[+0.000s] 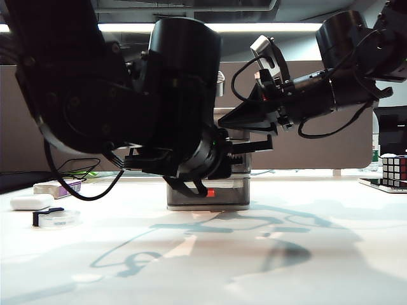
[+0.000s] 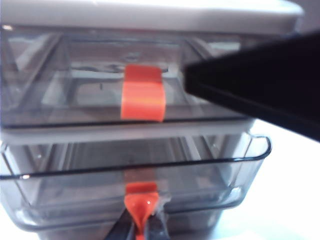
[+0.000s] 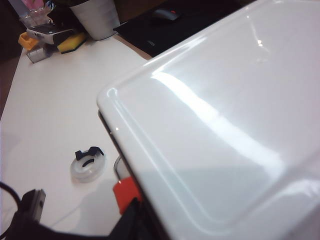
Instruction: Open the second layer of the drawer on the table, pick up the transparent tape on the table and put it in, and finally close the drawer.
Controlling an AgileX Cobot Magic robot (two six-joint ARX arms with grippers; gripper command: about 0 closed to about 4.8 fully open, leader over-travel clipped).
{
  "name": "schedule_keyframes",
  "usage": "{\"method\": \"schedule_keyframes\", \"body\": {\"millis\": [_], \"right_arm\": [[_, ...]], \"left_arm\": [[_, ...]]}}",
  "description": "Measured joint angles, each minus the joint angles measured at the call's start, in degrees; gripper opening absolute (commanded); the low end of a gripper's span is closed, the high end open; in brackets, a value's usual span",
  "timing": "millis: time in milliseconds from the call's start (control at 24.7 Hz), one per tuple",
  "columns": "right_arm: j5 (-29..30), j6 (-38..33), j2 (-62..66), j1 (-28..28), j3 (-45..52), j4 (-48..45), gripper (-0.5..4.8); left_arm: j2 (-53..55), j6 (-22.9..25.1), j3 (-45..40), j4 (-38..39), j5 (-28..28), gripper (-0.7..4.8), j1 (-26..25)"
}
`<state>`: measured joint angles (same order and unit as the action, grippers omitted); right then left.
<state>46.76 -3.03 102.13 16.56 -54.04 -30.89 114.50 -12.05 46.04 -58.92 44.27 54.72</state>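
While the left gripper (image 2: 141,227) pinches the second layer's red handle (image 2: 142,197) between its fingers, the smoky translucent tray (image 2: 250,165) stands partly out of the drawer (image 2: 150,131). The right gripper's fingers are closed in front of the top drawer. The clear, ring-shaped transparent tape (image 3: 88,166) lies apart on the tabletop (image 3: 50,115).

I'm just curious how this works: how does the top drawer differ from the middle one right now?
The top drawer sits pushed in; the middle drawer sticks out a little. The top handle is free; the middle handle is pinched by the left gripper. The right gripper is in front of the top drawer, touching neither drawer. Both drawers are smoky, see-through and red-handled.
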Motion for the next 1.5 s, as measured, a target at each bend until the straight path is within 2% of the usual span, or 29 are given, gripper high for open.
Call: {"method": "schedule_keyframes", "body": {"millis": [364,485,607,930,1052,1092,1294,1497], "right_arm": [[-1.7,0.0,0.8,0.8,-1.3,-0.1,-0.05],[-1.7,0.0,0.8,0.9,-1.3,-0.1,-0.05],[-1.7,0.0,0.8,0.9,-1.3,-0.1,-0.05],[-1.7,-0.3,0.8,0.9,-1.3,-0.1,-0.05],[-1.5,-0.4,0.8,0.9,-1.3,0.0,-0.05],[-1.6,-0.4,0.8,0.9,-1.3,0.0,-0.05],[-1.6,-0.4,0.8,0.9,-1.3,0.0,-0.05],[-1.6,-0.4,0.8,0.9,-1.3,0.3,-0.05]], "left_arm": [[-0.9,-0.7,0.0,3.1,2.3,-0.06,3.7],[-2.3,-4.3,0.0,7.7,4.0,-0.06,5.5],[-3.2,-7.0,-0.8,9.1,4.1,-0.06,6.3],[-5.3,-8.2,-2.8,11.0,5.6,-0.05,9.3],[-5.4,-8.4,-2.8,12.3,5.9,1.82,9.5],[-5.5,-8.4,-2.8,13.0,5.8,2.07,9.5],[-6.1,-8.4,-3.9,17.8,4.8,2.09,10.1],[-14.8,-9.3,-7.3,24.2,3.7,2.1,13.4]]}}
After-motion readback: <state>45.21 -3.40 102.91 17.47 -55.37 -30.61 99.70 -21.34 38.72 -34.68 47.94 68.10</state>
